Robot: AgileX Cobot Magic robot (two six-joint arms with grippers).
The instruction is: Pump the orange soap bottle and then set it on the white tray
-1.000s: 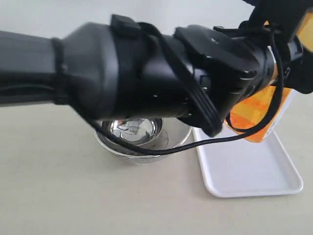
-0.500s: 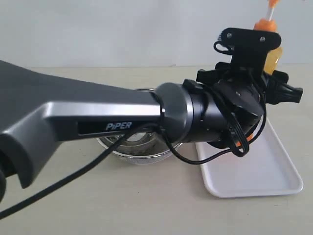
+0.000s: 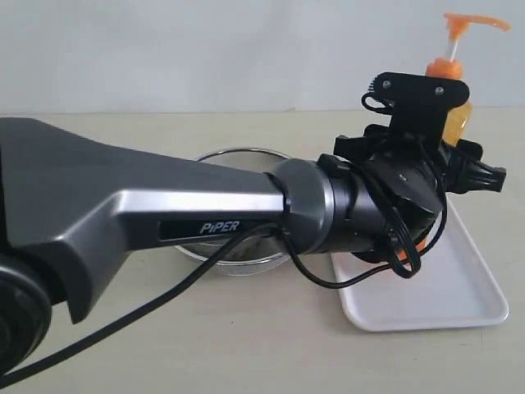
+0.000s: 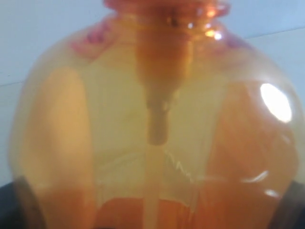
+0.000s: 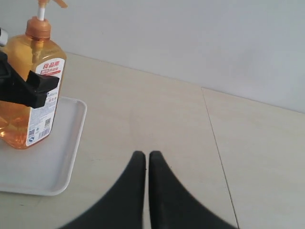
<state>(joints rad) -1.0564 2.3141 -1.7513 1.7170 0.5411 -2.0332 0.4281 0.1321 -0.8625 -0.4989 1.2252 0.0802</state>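
The orange soap bottle (image 5: 29, 95) stands upright, and its base appears to rest on the far part of the white tray (image 5: 45, 167). In the exterior view only its pump head and shoulder (image 3: 456, 115) show above the left arm's wrist, with the white tray (image 3: 447, 304) below. My left gripper (image 4: 152, 212) holds the bottle's body, which fills the left wrist view; one black finger (image 5: 29, 88) crosses the label. My right gripper (image 5: 147, 155) is shut on nothing, over bare table to the side of the tray.
A round steel bowl (image 3: 238, 153) sits beside the tray, mostly hidden behind the left arm (image 3: 164, 213). A pale wall rises behind the beige table (image 5: 157, 109).
The left arm has swung back from the camera and come down with the bottle, which was tilted above the tray and is now upright and lower on it.
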